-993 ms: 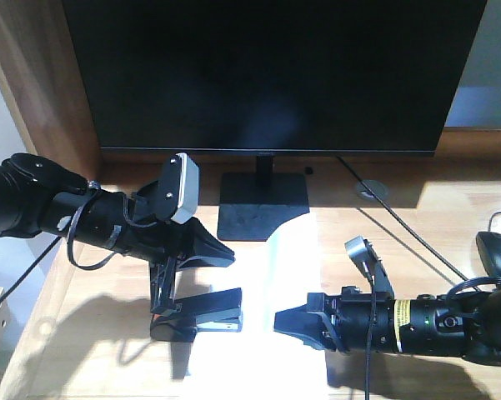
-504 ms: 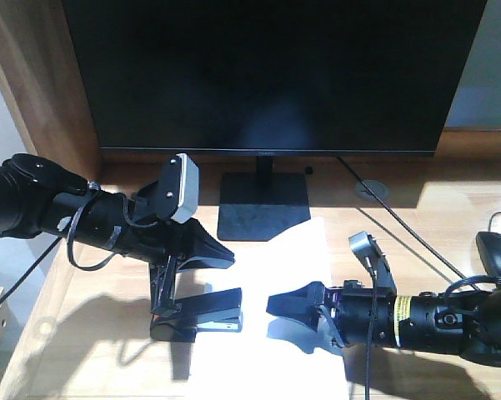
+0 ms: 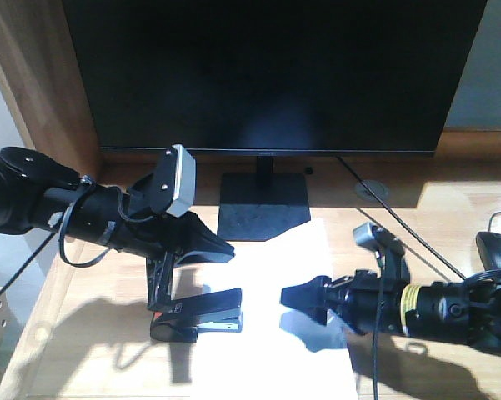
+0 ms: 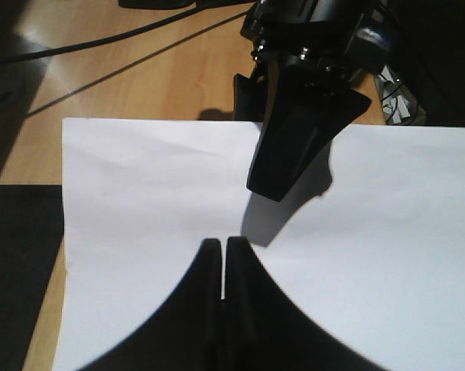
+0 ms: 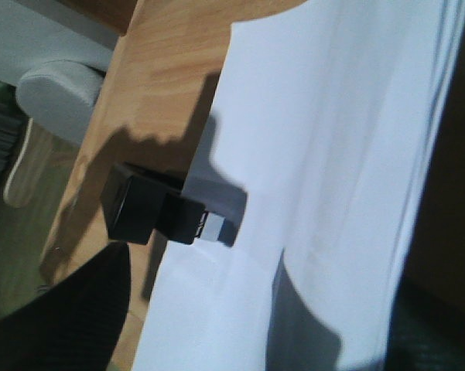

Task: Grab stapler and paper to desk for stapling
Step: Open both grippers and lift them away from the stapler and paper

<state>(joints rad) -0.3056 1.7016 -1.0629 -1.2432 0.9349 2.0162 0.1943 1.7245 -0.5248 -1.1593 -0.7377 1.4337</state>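
The white paper (image 3: 271,333) lies on the light-wood desk (image 3: 108,367), raised at its back edge. The black stapler (image 3: 198,315), with an orange patch at its left end, rests with its nose on the paper's left edge. My left gripper (image 3: 227,252) hovers just above and behind the stapler, shut and holding nothing. In the left wrist view its tips (image 4: 223,243) point over the paper (image 4: 139,201). My right gripper (image 3: 293,297) hangs open over the sheet's middle, facing the stapler (image 5: 151,210). One of its fingers (image 5: 77,317) shows beside the paper (image 5: 309,154).
A large black monitor (image 3: 267,75) on a flat stand (image 3: 263,207) fills the back. A black mouse (image 3: 500,250) sits at the right edge, with a cable (image 3: 417,237) and a round grommet (image 3: 371,190) nearby. A brown wooden panel (image 3: 42,83) borders the left.
The paper, raised and curled a second ago, is still raised at its back and reaches farther right. My right gripper pushed left, then drew back right. The left arm rose slightly; the stapler stayed put.
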